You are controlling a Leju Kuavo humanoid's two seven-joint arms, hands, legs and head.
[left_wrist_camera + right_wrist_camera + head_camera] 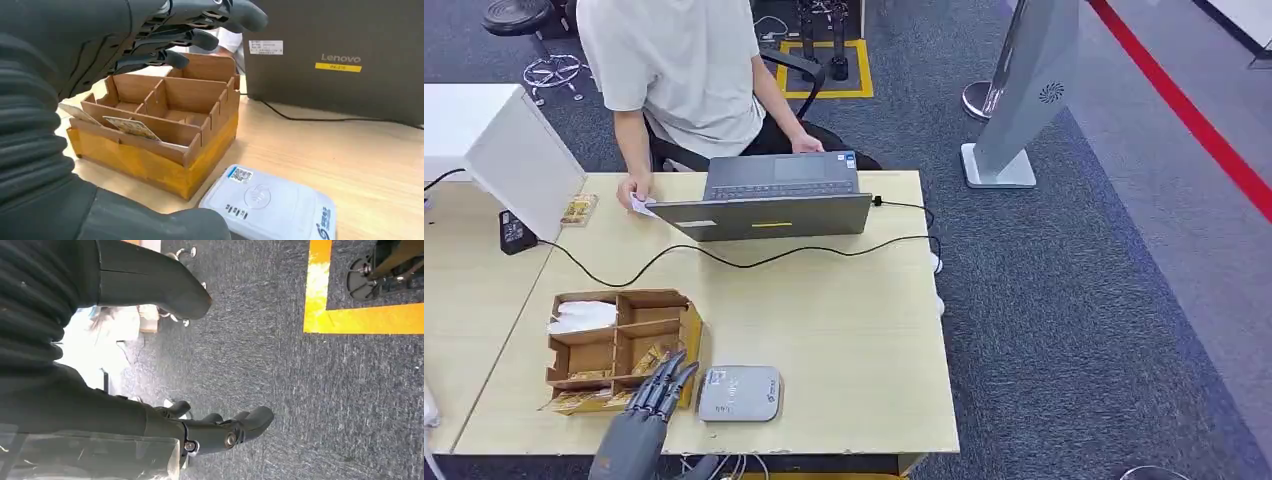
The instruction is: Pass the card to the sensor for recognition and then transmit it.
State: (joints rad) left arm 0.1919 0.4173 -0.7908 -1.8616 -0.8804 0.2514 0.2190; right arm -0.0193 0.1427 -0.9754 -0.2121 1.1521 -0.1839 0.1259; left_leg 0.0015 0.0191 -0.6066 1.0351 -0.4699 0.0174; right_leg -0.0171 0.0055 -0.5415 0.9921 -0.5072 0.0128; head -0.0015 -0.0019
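While your left hand [656, 395] hovers over the near compartments of the cardboard tray [686, 340], its fingers [170, 59] are extended and slightly apart, holding nothing; no card is lifted yet. From the left wrist view the fingertips sit above the tray's divided cells, which I judge to be a reach toward a pick.

Cards [131, 127] lie tilted in the tray's nearest cells, propped against the dividers, so an edge stands proud for pinching. A white wad of paper [582, 316] fills one far cell.

Just beside the tray, close to the tabletop's [844, 330] near edge, lies the grey card sensor [739, 393], flat and face up, placed for a short transfer. It carries a contactless symbol, a QR sticker [241, 174] and small print too fine to read.

Your right hand [225, 432] hangs over grey carpet [300, 405], fingers extended, holding nothing.

Toward the far edge stands a laptop [774, 205], its lid marked "Lenovo" [341, 58] above a yellow strip and beside a white label I cannot read. A black cable [754, 262] runs across the tabletop. A seated person [689, 70] behind it rests one hand on a white card [641, 207] at the far edge, probably the receiving point.
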